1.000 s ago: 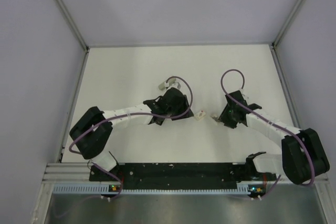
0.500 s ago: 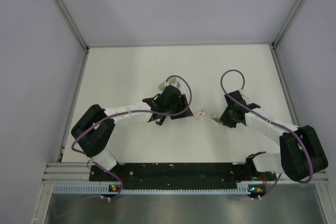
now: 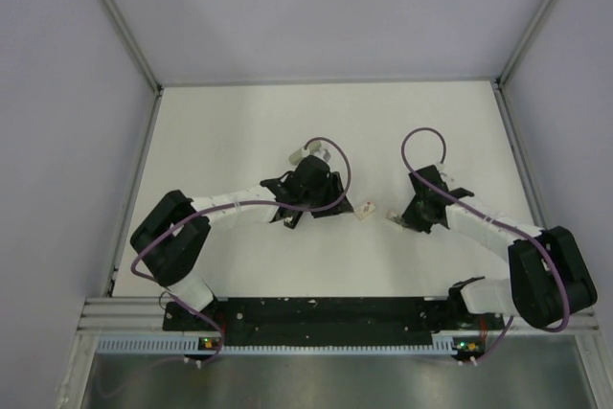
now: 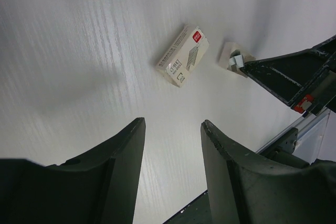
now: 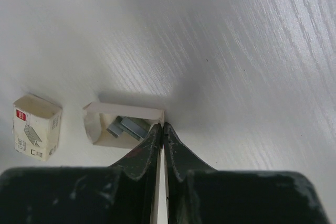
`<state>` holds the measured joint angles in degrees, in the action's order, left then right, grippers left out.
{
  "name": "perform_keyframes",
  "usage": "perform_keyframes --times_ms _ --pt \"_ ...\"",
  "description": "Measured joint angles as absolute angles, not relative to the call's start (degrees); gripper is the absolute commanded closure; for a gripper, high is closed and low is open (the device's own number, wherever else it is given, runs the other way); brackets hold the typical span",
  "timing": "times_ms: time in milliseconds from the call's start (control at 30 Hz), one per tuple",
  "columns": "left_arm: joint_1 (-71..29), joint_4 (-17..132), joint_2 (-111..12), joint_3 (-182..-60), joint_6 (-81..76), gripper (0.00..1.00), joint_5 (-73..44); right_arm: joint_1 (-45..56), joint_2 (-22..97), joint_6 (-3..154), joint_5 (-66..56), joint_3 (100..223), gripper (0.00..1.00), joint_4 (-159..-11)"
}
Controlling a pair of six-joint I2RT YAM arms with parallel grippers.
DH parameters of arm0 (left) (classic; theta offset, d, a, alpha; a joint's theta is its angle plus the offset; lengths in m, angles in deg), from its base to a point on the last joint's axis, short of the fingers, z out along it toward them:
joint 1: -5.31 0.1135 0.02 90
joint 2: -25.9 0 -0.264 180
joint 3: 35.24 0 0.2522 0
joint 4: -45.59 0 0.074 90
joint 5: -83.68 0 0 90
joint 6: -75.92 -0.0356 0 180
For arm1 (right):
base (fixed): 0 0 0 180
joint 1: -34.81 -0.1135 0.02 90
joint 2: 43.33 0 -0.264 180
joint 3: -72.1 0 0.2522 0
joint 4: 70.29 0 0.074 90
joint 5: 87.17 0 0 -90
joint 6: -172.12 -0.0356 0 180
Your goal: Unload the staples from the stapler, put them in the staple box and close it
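Note:
The black stapler shows partly in the top view, beside and below my left gripper's wrist. My right gripper (image 5: 163, 125) is shut on the end wall of a small open beige staple tray (image 5: 100, 121) that lies on the table with grey staple strips (image 5: 128, 127) inside. The tray also shows in the left wrist view (image 4: 230, 56) and the top view (image 3: 392, 221). The printed staple box sleeve (image 5: 37, 127) lies just left of the tray, also in the left wrist view (image 4: 182, 56) and the top view (image 3: 367, 208). My left gripper (image 4: 170, 124) is open and empty above the bare table, left of the sleeve (image 3: 330, 200).
A pale grey short bar (image 3: 295, 155) lies just beyond my left wrist. The white table (image 3: 230, 131) is walled on three sides by grey panels. The black base rail (image 3: 326, 313) runs along the near edge.
My left gripper has drawn back a little to the left, away from the box sleeve. My right gripper stays shut on the tray and has shifted only slightly.

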<state>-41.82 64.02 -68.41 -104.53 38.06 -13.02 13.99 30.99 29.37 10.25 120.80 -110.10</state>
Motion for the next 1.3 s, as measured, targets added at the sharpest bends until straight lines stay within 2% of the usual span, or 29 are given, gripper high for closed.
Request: perform_keyframes --times_ms 433,867,1300 --pt "-41.71 63.96 -71.60 -105.49 37.53 0.48 -15.08 16.22 31.45 35.86 11.04 126.11 1.00 -111.63" --pt "-41.71 62.45 -74.83 -106.87 39.52 0.48 -15.08 16.35 42.27 45.59 10.75 134.02 1.00 -110.69" --pt "-41.67 61.92 -80.12 -111.09 40.31 0.48 -14.93 14.88 46.42 48.08 9.92 135.51 1.00 -108.81"
